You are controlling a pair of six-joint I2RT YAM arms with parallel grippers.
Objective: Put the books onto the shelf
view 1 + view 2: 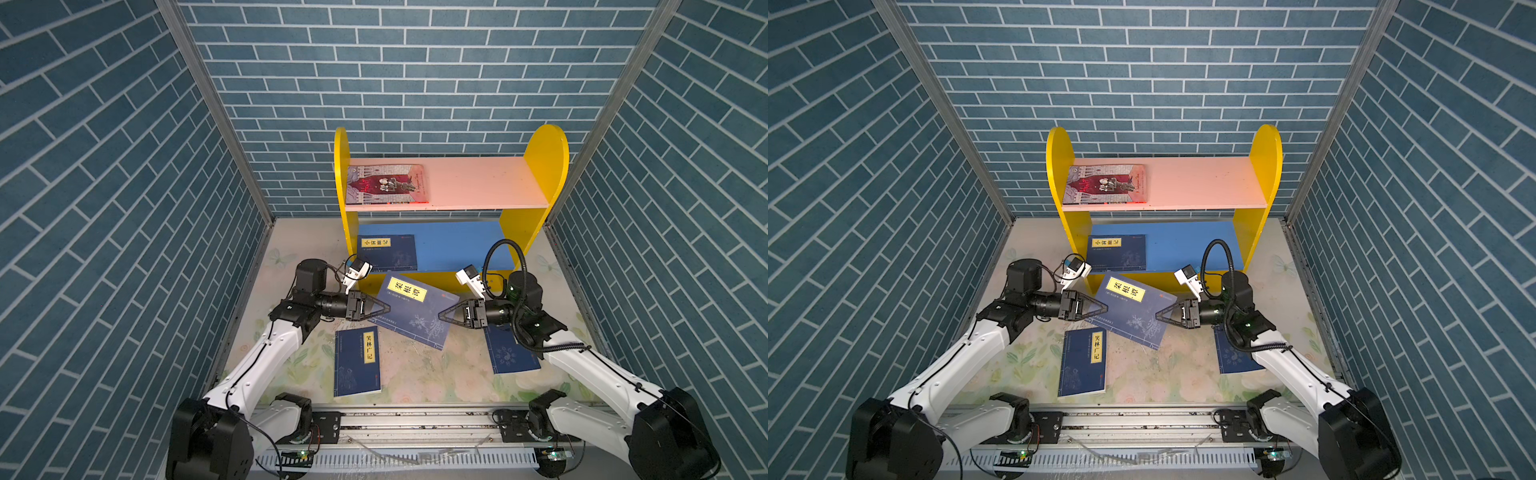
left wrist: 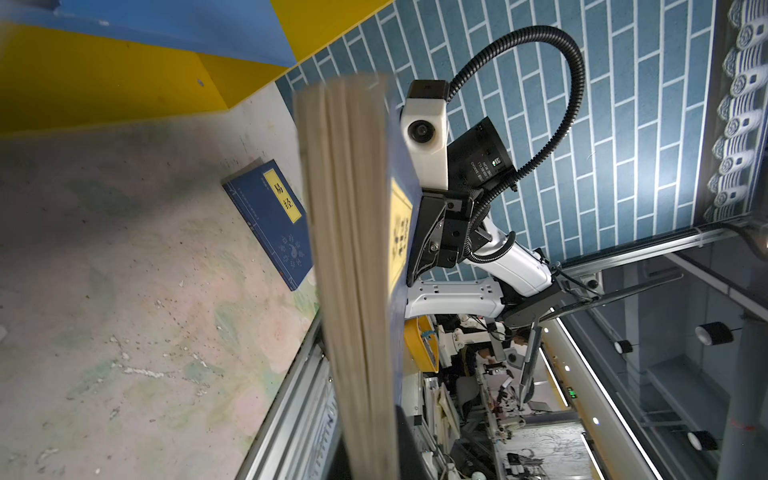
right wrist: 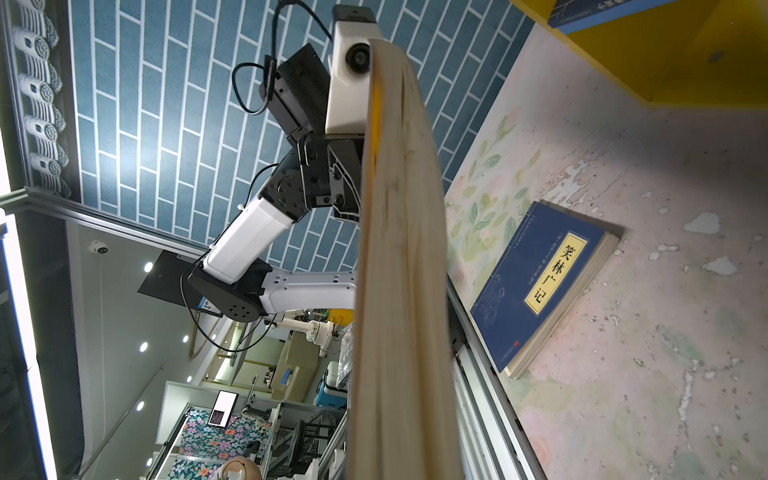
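Gripping the middle navy book (image 1: 409,309) from opposite sides, left hand (image 1: 385,308) and right hand (image 1: 442,316) are both pinched narrow on its edges, holding it seemingly raised off the worktop (image 1: 419,374) just before the shelf (image 1: 544,166), long axis slanting far-left to near-right. The shelf lies straight beyond, equally near both arms. A grey-and-red book (image 1: 386,184) lies on its pink board (image 1: 478,183) and a shelved navy book (image 1: 386,251) on its blue board (image 1: 457,245), while a left loose book (image 1: 357,359) and a right loose book (image 1: 513,353) lie on the worktop.

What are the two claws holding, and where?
One navy book: the left gripper pinches its left edge, the right gripper the opposite edge.
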